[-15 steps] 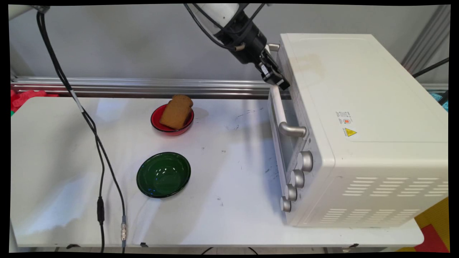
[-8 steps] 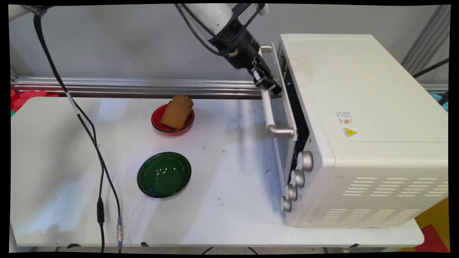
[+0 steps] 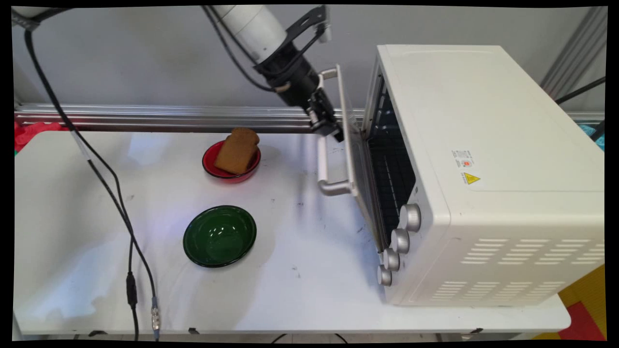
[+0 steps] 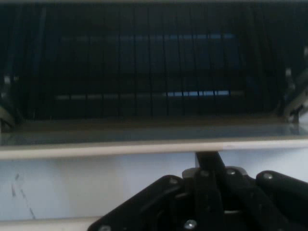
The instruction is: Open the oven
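Note:
A white toaster oven (image 3: 483, 145) stands on the right of the table. Its glass door (image 3: 353, 159) hangs partly open, tilted out to the left. My gripper (image 3: 331, 130) is shut on the door's silver handle (image 3: 323, 164), near the handle's middle. In the hand view my gripper (image 4: 207, 161) reaches up to the door's pale top edge (image 4: 120, 147). Beyond that edge lies the dark oven inside with its wire rack (image 4: 144, 62).
A red bowl (image 3: 217, 170) holding a slice of brown bread (image 3: 237, 151) sits left of the door. A green bowl (image 3: 220, 236) lies nearer the front. Black cables (image 3: 111, 183) hang over the table's left. Several silver knobs (image 3: 401, 240) line the oven's front.
The oven door was shut a second ago. It has since swung out to the left and down with my gripper on its handle, uncovering the rack inside.

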Robot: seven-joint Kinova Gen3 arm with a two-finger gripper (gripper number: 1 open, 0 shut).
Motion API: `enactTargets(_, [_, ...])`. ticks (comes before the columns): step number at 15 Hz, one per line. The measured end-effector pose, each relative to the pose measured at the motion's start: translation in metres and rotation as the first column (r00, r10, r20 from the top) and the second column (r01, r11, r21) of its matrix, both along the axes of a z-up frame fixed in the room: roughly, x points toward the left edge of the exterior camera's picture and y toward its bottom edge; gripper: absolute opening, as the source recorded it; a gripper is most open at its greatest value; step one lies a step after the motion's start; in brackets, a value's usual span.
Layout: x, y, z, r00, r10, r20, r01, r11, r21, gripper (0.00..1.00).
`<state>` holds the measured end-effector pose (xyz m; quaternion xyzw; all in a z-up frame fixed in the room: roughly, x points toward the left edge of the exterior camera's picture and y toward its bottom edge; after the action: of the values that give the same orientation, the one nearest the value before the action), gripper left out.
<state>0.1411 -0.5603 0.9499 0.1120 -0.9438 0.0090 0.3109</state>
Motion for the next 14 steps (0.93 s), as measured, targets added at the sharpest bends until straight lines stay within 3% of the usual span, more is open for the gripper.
enactTargets(14, [0.083, 0.013, -0.060, 0.996, -0.018, 0.092, 0.019, 1.000, -0.016, 0.00])
